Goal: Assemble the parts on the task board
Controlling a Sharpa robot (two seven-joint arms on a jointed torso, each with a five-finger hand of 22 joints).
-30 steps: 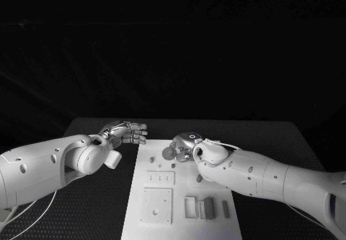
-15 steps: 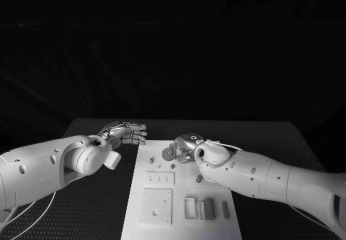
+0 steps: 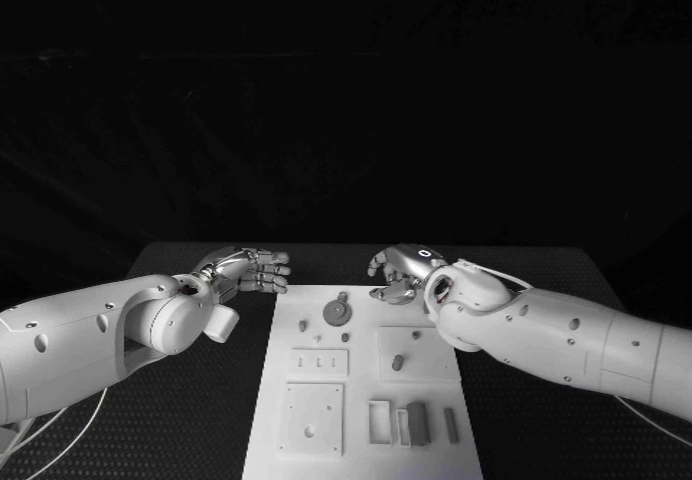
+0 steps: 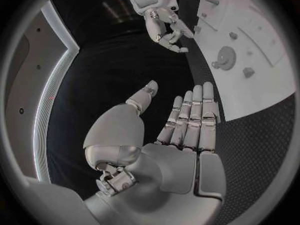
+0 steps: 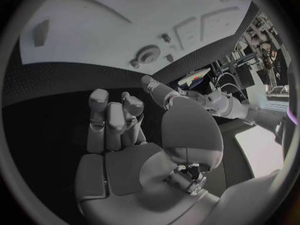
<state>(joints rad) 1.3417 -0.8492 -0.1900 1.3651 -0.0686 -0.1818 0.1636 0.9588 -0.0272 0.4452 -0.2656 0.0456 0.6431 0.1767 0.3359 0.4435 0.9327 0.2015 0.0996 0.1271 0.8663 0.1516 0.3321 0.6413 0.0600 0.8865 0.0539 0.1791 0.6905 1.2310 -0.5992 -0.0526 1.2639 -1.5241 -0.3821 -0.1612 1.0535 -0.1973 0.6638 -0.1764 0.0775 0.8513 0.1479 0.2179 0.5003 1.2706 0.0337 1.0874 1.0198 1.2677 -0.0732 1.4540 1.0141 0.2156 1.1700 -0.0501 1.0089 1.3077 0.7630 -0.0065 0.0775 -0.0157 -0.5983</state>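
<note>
The white task board [image 3: 440,395] lies in the middle of the black table. A round grey part [image 3: 338,311] lies flat near its far end, with small grey parts [image 3: 398,363] scattered closer in. My right hand [image 3: 401,270] hovers at the board's far edge, right of the round part, its fingers loosely bent and nothing in them; its bare palm [image 5: 119,155] faces the board [image 5: 94,35] and the round part [image 5: 149,54]. My left hand [image 3: 248,268] hangs off the board's far left corner, fingers straight, thumb apart, empty [image 4: 184,130]. The left wrist view also shows the round part [image 4: 224,57] and the right hand [image 4: 164,25].
Near the board's front sit a dark grey block [image 3: 418,419], a pale frame [image 3: 379,416] and a thin bar [image 3: 451,422]. Square raised plates [image 3: 313,415] take up the board's left side. Black table [image 3: 541,270] runs round the board on both sides.
My right hand has drawn back and to the right, off the round grey part, which now lies uncovered on the board. The left hand has hardly shifted.
</note>
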